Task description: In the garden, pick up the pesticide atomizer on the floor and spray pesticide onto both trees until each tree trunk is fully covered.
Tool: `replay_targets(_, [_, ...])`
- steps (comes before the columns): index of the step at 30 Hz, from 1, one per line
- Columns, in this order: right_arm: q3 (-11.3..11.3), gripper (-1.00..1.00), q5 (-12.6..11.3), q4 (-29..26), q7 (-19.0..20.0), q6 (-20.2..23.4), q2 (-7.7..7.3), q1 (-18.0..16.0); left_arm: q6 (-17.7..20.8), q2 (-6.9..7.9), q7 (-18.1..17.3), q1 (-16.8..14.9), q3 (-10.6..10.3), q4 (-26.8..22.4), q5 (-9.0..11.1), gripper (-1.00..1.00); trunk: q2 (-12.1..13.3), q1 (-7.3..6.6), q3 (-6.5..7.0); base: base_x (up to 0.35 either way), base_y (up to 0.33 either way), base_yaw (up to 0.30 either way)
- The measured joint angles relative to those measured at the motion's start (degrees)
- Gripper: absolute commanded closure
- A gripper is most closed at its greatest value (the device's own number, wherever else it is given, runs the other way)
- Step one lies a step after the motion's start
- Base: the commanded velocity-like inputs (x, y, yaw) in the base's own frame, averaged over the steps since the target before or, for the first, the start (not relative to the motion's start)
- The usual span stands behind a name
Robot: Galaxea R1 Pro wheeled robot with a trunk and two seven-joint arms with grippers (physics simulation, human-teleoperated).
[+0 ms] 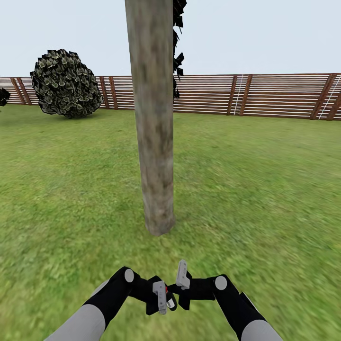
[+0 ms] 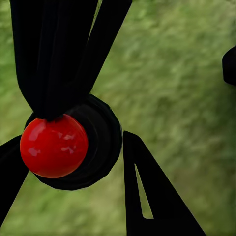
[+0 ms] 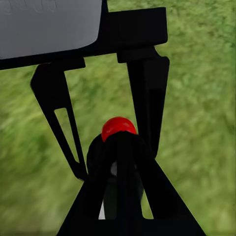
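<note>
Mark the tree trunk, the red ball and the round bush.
tree trunk [image 1: 152, 123]: head view, mid bark.
red ball [image 2: 54, 146]: left wrist view, centre of the ball.
round bush [image 1: 65, 84]: head view, middle of foliage.

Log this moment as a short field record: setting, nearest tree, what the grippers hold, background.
setting: grass lawn ringed by a slatted wooden fence
tree trunk: upright, straight ahead of the robot, bare bark
left gripper: closed around a black object with a red ball, likely the atomizer
right gripper: close beside the left one; state unclear
background: round dark bush by the fence, at the left
</note>
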Motion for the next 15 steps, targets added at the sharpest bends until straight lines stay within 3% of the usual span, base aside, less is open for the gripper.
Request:
replay_targets(5, [0.0,1.0,0.0,0.0,0.0,0.0,0.0,0.0,-0.2,-0.05,0.0,0.0,0.0,-0.2,1.3,1.0,0.0,0.0,0.0,0.0,0.0,0.0])
replay_targets(15, [0.0,1.0,0.0,0.0,0.0,0.0,-0.01,0.0,-0.3,-0.03,-0.1,0.0,0.0,-0.1,1.5,1.0,0.0,0.0,0.0,0.0,0.0,0.0])
